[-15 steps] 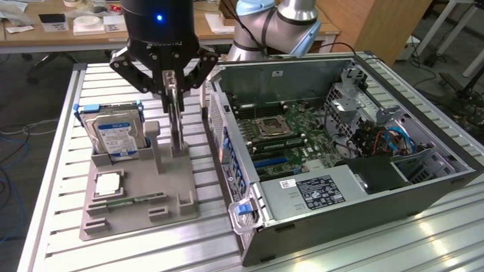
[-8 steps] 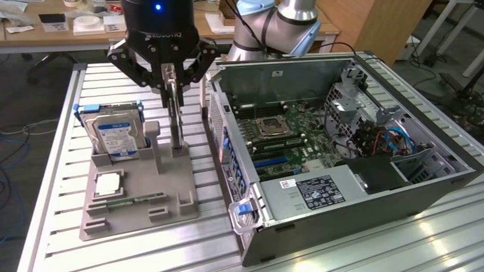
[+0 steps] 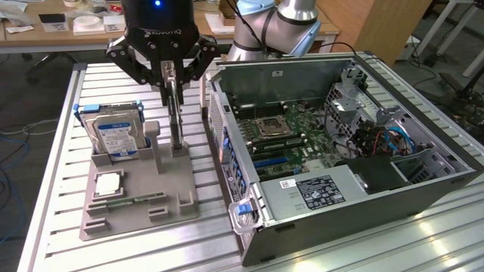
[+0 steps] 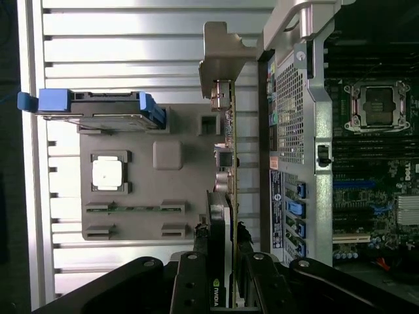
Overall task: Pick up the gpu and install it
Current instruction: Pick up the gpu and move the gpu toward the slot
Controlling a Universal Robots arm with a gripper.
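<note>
The gpu [image 3: 175, 116] stands on edge, a thin dark card with its lower end at a slot of the grey fixture [image 3: 170, 195]. My gripper [image 3: 172, 85] is above it, shut on the card's upper part. In the wrist view the gpu [image 4: 229, 163] runs edge-on away from my gripper [image 4: 224, 268], with its silver bracket [image 4: 219, 59] at the far end. The black fingers [image 4: 194, 278] press on both faces of the card. Whether the card's lower edge still touches the fixture I cannot tell.
An open computer case [image 3: 234, 170] lies on the exterior view's right of the fixture, its motherboard [image 3: 284, 133] exposed. A hard drive [image 3: 113, 133] with a blue-white label stands in the fixture, with a CPU [image 3: 106, 182] and a green memory stick [image 3: 128, 199] in front of it. A slatted metal table [image 3: 60, 170] carries everything.
</note>
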